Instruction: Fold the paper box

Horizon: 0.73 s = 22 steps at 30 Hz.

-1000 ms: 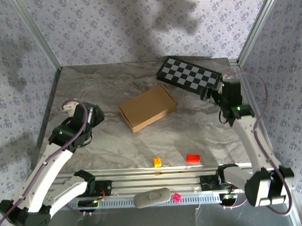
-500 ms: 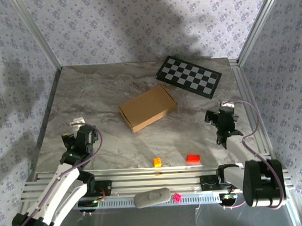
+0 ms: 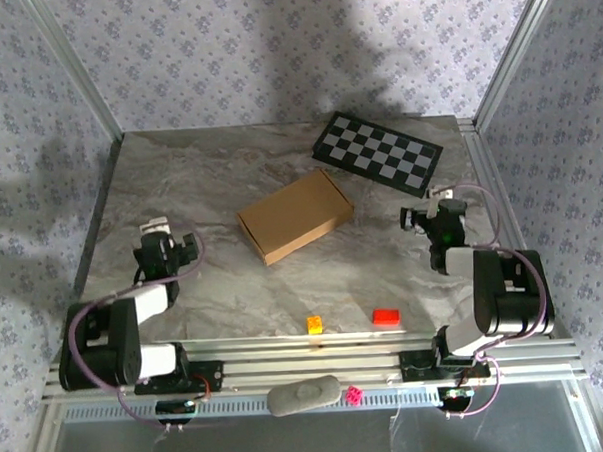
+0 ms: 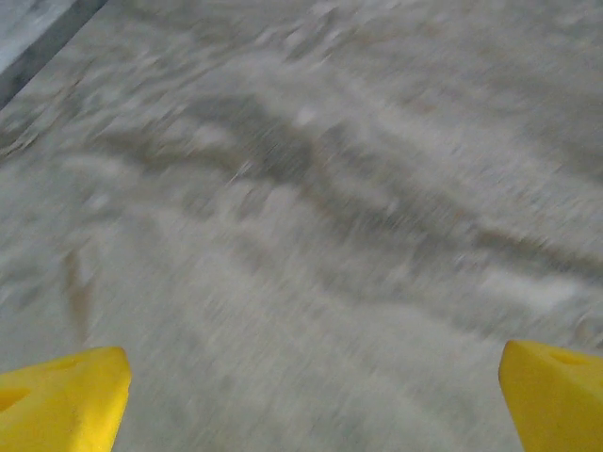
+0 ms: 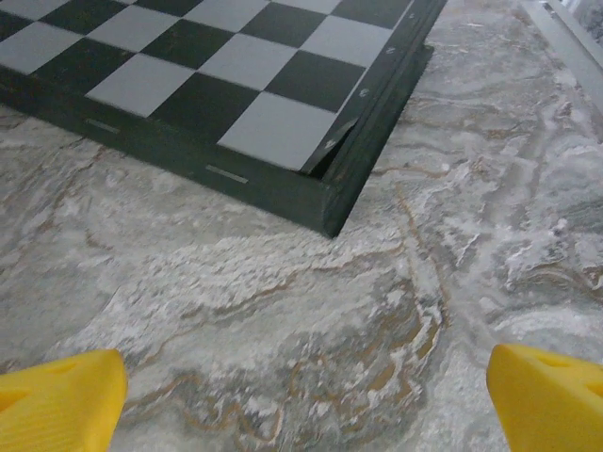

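Note:
The paper box (image 3: 295,215), a shallow closed brown cardboard mailer, lies flat and slightly turned in the middle of the marble table. My left gripper (image 3: 159,242) is moving low at the left, well clear of the box, its yellow fingertips (image 4: 66,400) wide apart over bare marble: open and empty. My right gripper (image 3: 436,215) sits low at the right, also apart from the box. Its yellow fingertips (image 5: 61,400) stand wide open with nothing between them, pointing toward the corner of the checkered board (image 5: 236,75).
A black-and-white checkered board (image 3: 376,153) lies at the back right. A small orange block (image 3: 314,324) and a red block (image 3: 387,316) sit near the front edge. Metal rails (image 3: 307,351) run along the front; patterned walls enclose the table.
Both arms have folded back and down toward their bases; the left gripper pulled toward the left front, the right gripper dropped from beside the board. The box has not moved.

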{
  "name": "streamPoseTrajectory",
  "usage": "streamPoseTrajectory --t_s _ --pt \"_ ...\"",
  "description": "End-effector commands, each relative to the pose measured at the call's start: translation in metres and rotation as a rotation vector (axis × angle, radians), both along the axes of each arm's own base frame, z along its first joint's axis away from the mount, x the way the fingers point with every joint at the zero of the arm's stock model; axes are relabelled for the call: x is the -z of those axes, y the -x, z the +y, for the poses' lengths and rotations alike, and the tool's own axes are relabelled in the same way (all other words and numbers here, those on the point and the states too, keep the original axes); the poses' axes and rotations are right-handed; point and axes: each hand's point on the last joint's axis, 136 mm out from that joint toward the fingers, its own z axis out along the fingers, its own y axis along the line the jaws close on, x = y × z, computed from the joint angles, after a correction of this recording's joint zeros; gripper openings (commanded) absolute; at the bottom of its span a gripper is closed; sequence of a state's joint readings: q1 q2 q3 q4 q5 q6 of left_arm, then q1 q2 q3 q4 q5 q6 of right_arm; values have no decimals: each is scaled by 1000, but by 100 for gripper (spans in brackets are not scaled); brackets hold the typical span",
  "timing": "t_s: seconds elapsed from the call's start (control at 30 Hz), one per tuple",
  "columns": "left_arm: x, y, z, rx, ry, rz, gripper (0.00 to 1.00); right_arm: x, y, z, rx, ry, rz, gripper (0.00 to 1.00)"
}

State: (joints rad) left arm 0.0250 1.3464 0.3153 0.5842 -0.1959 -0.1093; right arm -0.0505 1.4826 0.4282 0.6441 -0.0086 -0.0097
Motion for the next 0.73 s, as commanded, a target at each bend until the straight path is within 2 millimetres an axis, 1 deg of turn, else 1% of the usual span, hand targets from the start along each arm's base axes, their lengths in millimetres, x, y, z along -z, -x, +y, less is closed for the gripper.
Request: streamPoseTrajectory --t_s 0.0,0.03,0.07,0.1,0.13,0.17,0.2,0.23,0.27,0.33,0.37,0.43,0.7 --pt "-30 -33 -24 147 -19 -214 99 -12 2 6 -27 42 -111 100" --pt "-32 -36 -25 156 -32 -283 100 -12 3 11 -43 54 -146 100" --pt "-30 -35 -24 154 -30 -270 100 -13 5 15 -60 70 -149 100" --pt "-25 -34 -24 153 -18 -197 100 -11 4 16 -56 85 -131 100" --pt "-24 -40 -23 151 -17 -185 100 -11 1 13 -31 97 -128 99" --pt "-26 -47 -22 145 -20 -210 100 -9 -3 7 5 92 -101 100" --pt "-21 -48 -16 116 -2 -154 100 -7 -4 3 12 69 -82 100" --pt "-20 -48 -15 117 13 -125 100 -7 -5 1 10 46 -77 100" --pt "-23 -49 -15 119 3 -179 100 -6 -5 1 6 40 -74 99" --pt "-20 -48 -16 118 10 -131 100 -7 -5 1 5 41 -76 100" --pt "-22 -48 -15 117 5 -161 100 -7 -5 1 6 41 -78 100" --pt "-21 -48 -15 118 9 -140 100 -6 -5 1 6 42 -76 100" --pt "-22 -48 -15 116 8 -148 100 -7 -5 0 9 44 -80 100"
